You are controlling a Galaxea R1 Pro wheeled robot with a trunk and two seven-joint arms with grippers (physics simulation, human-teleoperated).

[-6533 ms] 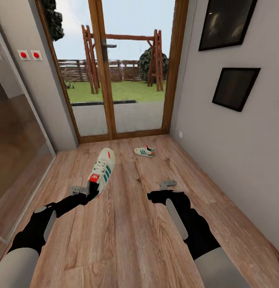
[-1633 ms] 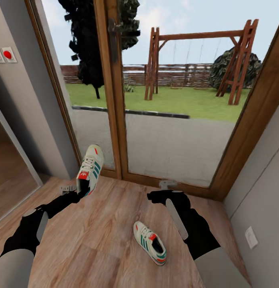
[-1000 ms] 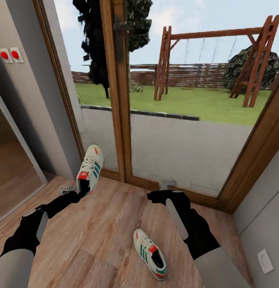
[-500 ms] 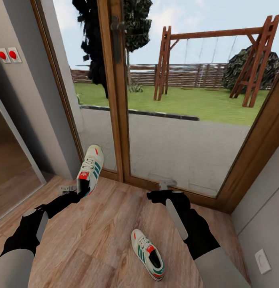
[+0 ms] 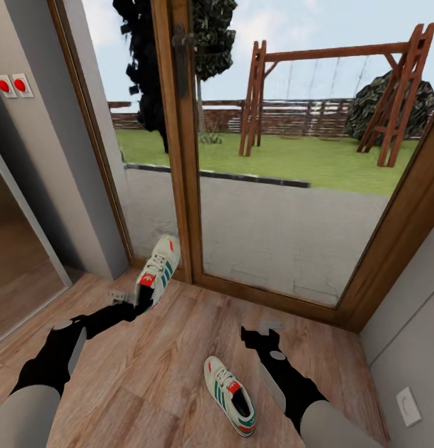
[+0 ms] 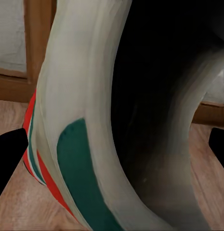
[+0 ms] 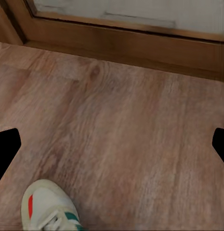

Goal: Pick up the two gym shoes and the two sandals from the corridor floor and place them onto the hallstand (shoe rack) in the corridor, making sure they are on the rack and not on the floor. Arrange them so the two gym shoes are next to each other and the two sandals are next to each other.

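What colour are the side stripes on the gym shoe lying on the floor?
Green, on a white upper; the gym shoe on the floor shows them best in the head view.

Held gym shoe (image 6: 87,144) cropped; floor gym shoe (image 7: 46,204) cut at heel.

The left arm is reaching forward and inward from the lower left of the head view, black forearm angled up toward the middle, with its pale upper sleeve showing at the bottom corner. The left claw (image 5: 140,299) is clamping the heel end of a gym shoe (image 5: 157,272), holding it off the floor with the toe pointing up and away; in the left wrist view its dark fingertips (image 6: 9,154) are sitting at either side of the shoe's opening. The right arm is stretching forward low on the right. The right claw (image 5: 261,328) is hanging with its fingers spread wide, gripping nothing.
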